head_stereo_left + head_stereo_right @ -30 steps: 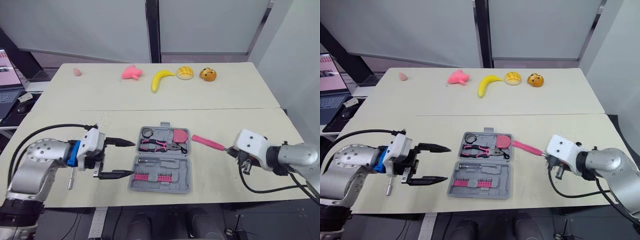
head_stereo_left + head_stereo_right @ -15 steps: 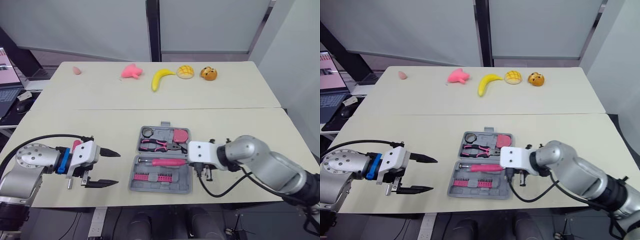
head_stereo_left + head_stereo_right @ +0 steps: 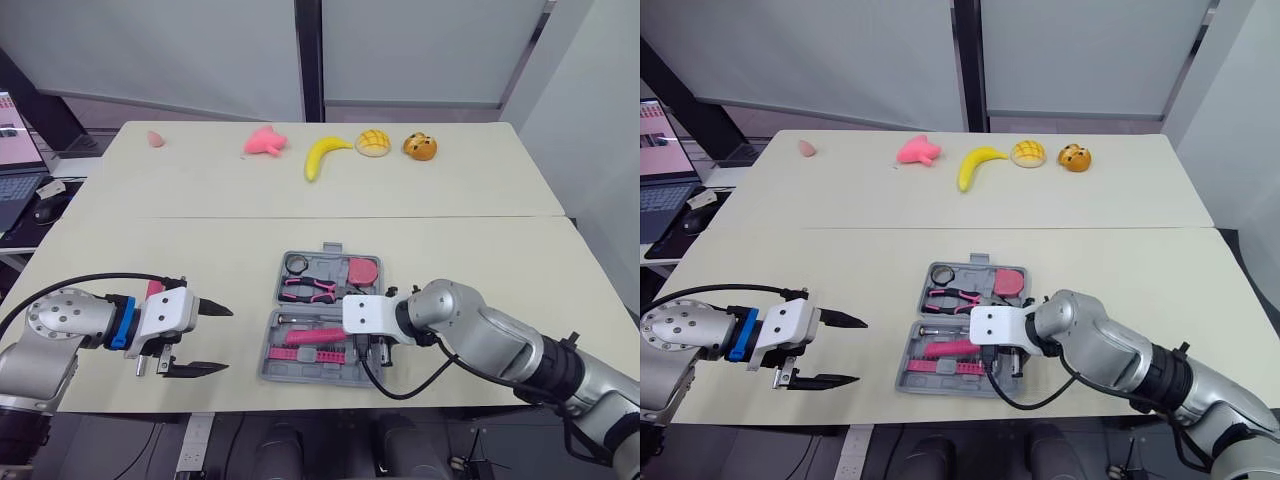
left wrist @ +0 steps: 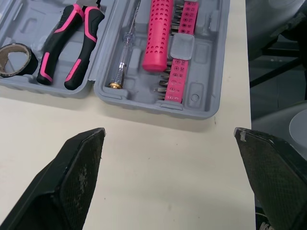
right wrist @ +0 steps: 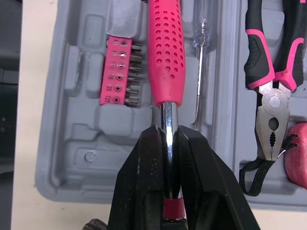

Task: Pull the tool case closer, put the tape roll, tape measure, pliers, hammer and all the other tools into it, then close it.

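Chrome shaft of the hammer (image 5: 166,52) is pinched between the two fingers of the right gripper (image 5: 166,132), which are clamped on it. The pink, dimpled handle runs straight out ahead of those fingertips and lies along the near half of the open grey case (image 4: 201,62). Beside the handle on one side is a pink strip of bits (image 5: 115,72); small marks are moulded beside each bit, too small to read. Beside the handle on the other side lies a thin clear screwdriver (image 5: 199,72). Beyond that, in the case's other half, are the pliers (image 5: 271,62) with black-and-pink grips. The tape measure (image 3: 361,271) and the tape roll (image 4: 14,57) sit in that same half.

The left gripper (image 3: 226,340) is spread wide and holds nothing. It hangs just over the table (image 3: 480,250), and the case's edge is a little ahead of its fingertips, apart from them.
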### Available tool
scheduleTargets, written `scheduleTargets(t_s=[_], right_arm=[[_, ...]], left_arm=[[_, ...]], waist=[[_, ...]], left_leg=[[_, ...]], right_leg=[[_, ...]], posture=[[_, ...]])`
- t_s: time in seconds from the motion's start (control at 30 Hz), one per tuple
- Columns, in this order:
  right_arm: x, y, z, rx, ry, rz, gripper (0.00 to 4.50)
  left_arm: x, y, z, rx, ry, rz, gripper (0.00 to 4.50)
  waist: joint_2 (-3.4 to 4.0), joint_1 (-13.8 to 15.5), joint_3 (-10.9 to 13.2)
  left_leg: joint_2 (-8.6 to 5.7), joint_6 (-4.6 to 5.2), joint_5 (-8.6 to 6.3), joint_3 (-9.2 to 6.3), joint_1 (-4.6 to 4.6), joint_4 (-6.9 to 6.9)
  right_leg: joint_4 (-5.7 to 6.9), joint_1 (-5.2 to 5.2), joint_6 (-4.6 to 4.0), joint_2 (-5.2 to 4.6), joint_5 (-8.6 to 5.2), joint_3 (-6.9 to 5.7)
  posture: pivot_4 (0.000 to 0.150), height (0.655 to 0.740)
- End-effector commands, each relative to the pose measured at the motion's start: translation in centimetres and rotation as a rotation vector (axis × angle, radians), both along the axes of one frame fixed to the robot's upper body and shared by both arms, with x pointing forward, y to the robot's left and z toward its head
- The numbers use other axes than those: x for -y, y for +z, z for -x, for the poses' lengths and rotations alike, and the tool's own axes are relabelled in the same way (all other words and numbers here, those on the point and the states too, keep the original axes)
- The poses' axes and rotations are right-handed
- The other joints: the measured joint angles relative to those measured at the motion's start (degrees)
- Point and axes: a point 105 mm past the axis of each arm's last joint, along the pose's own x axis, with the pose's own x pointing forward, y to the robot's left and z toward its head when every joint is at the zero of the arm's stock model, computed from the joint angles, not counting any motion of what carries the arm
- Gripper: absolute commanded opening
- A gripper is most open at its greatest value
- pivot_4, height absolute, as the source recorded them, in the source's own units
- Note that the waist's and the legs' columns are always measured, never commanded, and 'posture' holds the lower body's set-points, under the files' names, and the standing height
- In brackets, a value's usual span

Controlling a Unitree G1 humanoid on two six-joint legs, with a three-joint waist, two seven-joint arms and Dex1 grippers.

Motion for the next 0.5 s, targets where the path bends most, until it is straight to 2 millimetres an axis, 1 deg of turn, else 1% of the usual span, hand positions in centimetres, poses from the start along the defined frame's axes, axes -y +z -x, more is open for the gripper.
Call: scheduleTargets(t_s=[0.03,0.17,0.5], right_arm=[[-1.3,1.1,-0.6,0.059,0.02,-0.034,0.21],[-1.7,0.7,-0.6,0.051,0.023,-0.035,0.21],[-2.7,0.4,-0.8,0.056,0.049,-0.041,0.21]], left_arm=[[0.5,0.6,-0.2,0.031,-0.026,-0.017,4.5],[0.9,0.6,-0.2,0.031,-0.034,-0.014,4.5],[1.2,0.4,-0.1,0.029,-0.04,-0.018,4.5]], waist=[[0.0,-0.02,0.0],[0.0,0.02,0.0],[0.0,-0.05,0.0]], left_leg=[[0.0,0.0,0.0,-0.01,0.0,0.0],[0.0,0.0,0.0,-0.02,-0.01,0.0],[-0.01,0.0,0.0,-0.01,0.0,0.02]], right_leg=[[0.03,0.0,0.0,0.0,0.0,-0.01],[0.09,-0.03,0.0,0.01,0.0,-0.01],[0.38,-0.17,-0.03,0.01,-0.02,0.01]], posture=[[0.15,0.7255],[0.15,0.7255],[0.15,0.7255]])
